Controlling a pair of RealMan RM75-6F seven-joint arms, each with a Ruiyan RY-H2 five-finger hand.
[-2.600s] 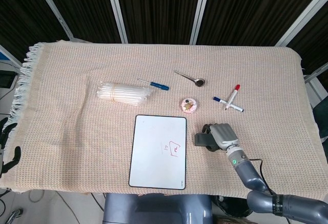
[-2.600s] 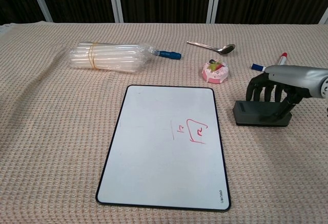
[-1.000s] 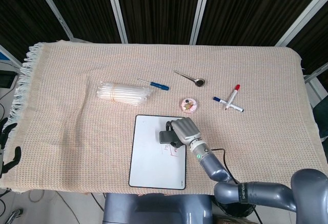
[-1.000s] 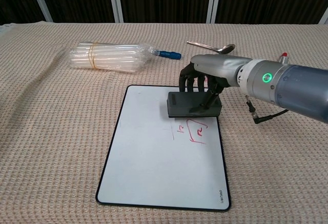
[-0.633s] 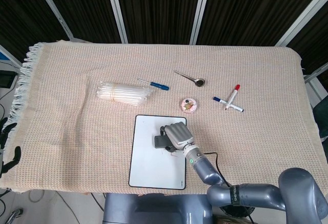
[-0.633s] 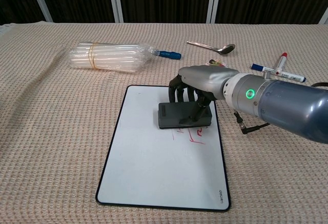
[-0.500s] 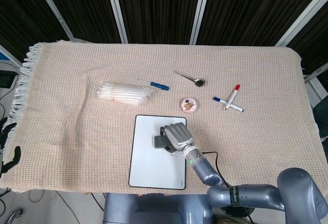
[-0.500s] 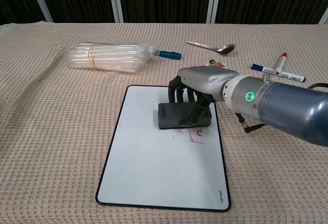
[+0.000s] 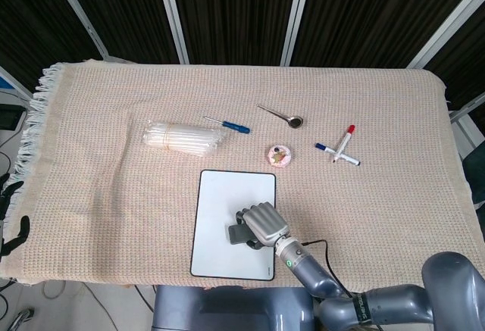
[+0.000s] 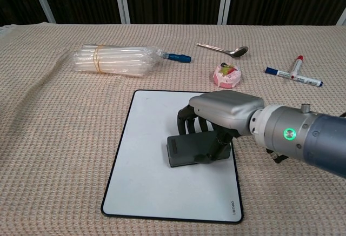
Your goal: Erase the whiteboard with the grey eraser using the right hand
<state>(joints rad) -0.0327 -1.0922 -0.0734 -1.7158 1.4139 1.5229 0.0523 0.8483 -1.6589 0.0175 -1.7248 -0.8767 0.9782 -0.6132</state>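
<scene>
The whiteboard (image 9: 223, 195) (image 10: 151, 117) lies on the cloth at the near middle; its visible surface is white with no marks showing. My right hand (image 9: 261, 223) (image 10: 224, 114) holds the grey eraser (image 9: 238, 234) (image 10: 189, 149) flat on the board's lower right part, fingers curled over its top. The board area under the hand and eraser is hidden. At the far left edge of the head view, dark fingers of my left hand (image 9: 9, 217) sit off the table; whether they hold anything is unclear.
A bundle of clear tubes (image 9: 182, 138) (image 10: 116, 60) and a blue screwdriver (image 9: 231, 125) lie behind the board. A spoon (image 9: 282, 115), a pink round item (image 9: 279, 154) (image 10: 227, 75) and two markers (image 9: 339, 149) (image 10: 294, 74) lie to the right.
My right hand dragged the eraser down the board toward its near edge. The red marks seen in the board's middle no longer show.
</scene>
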